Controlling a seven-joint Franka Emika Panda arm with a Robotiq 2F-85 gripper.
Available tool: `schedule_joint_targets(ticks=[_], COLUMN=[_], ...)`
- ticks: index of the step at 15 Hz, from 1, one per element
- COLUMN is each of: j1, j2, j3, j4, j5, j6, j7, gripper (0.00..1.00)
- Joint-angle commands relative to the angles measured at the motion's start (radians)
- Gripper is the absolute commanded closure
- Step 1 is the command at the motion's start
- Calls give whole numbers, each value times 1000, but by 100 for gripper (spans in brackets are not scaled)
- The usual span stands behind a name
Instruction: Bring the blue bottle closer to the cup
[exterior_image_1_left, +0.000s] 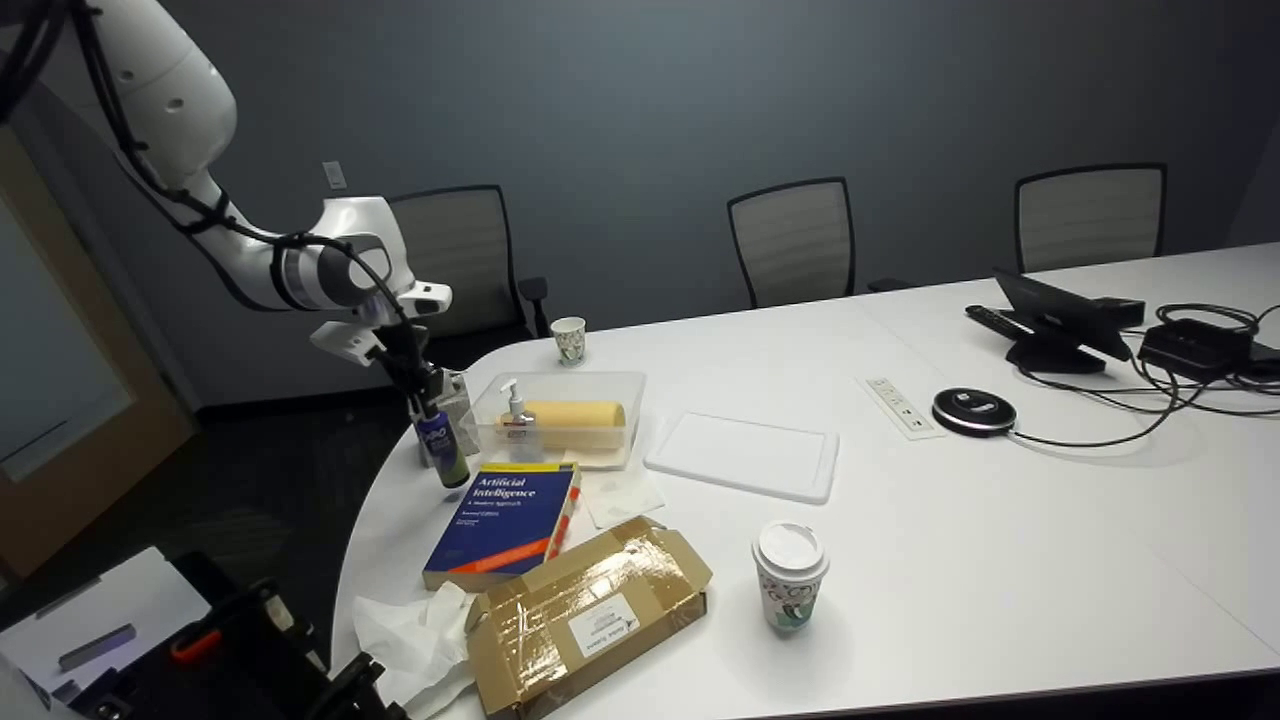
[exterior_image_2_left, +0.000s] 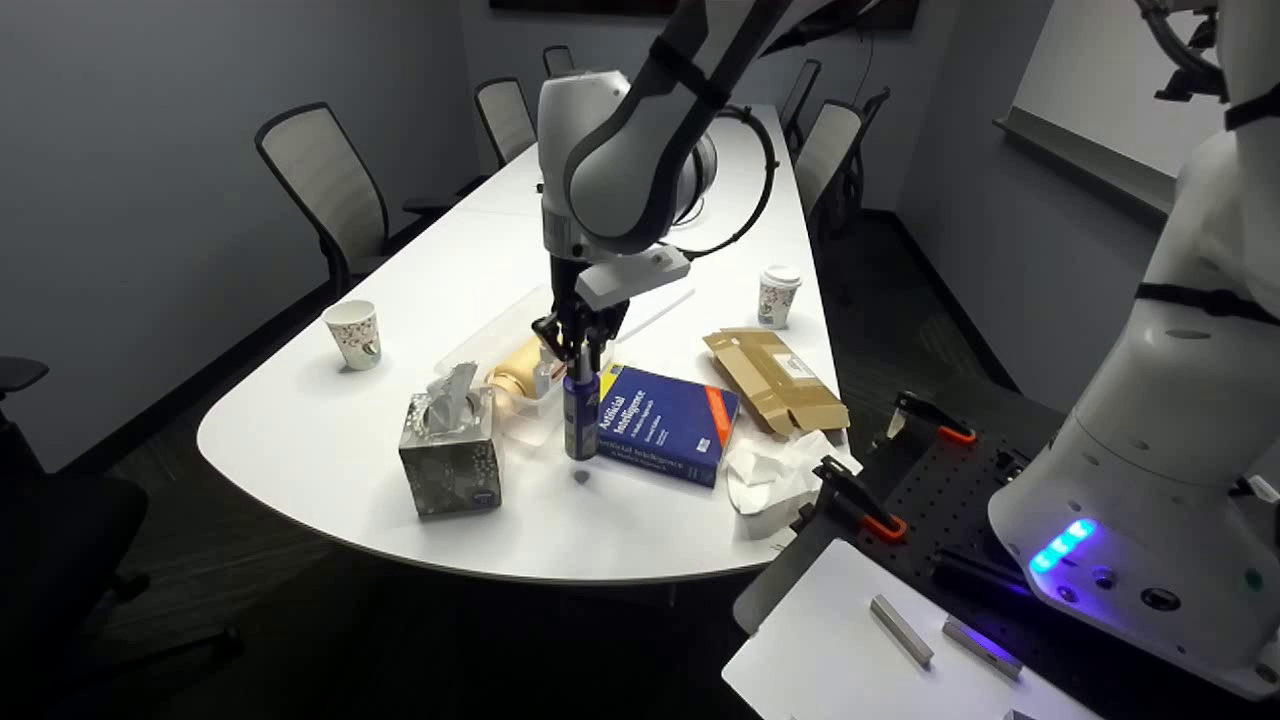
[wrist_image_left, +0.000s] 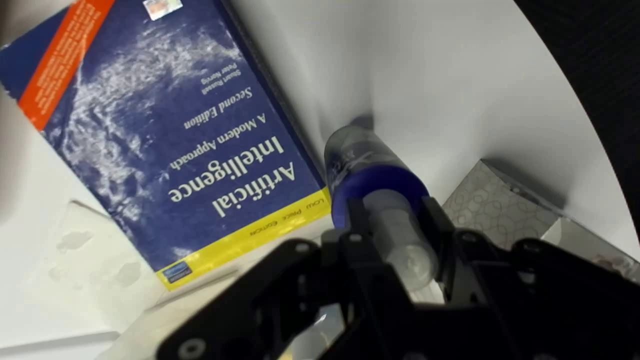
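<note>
We see the Panda arm (exterior_image_2_left: 625, 190) angled down over the worktop (exterior_image_2_left: 600, 535); its end effector (wrist_image_left: 396, 220) clamps the blue bottle (exterior_image_2_left: 581, 415) by its pale cap (wrist_image_left: 400, 235).

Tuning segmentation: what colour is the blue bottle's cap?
The cap looks translucent grey; clearest in the wrist view.

Pairs and singles at the worktop (exterior_image_1_left: 1010, 540)
One lidded cup (exterior_image_1_left: 790, 578) by a long edge plus one open cup (exterior_image_1_left: 570, 342) by the opposite edge: two. One blue bottle (exterior_image_1_left: 442, 448) plus one pump bottle (exterior_image_1_left: 520, 428) toward the rounded edge: two. One book (exterior_image_1_left: 505, 525), one bin (exterior_image_1_left: 570, 387), one tissue box (exterior_image_2_left: 450, 475), one white panel (exterior_image_1_left: 745, 457); one carton (exterior_image_1_left: 590, 610) by the lidded cup's edge; one crumpled tissue (exterior_image_1_left: 415, 640). Three chairs (exterior_image_1_left: 795, 240) along the open cup's edge.
</note>
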Motion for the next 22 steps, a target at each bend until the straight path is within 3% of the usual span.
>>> schedule_joint_targets(ticks=[1, 5, 12, 22], j1=[-68, -174, -366, -456], j2=[-171, -255, -174, 72], j3=[-17, -83, -139, -186], j4=[-105, -108, 81, 346], j5=[-7, -52, -25, -14], j6=[-31, -51, -104, -127], j7=[-31, -63, -252, -240], gripper=[93, 93, 93, 93])
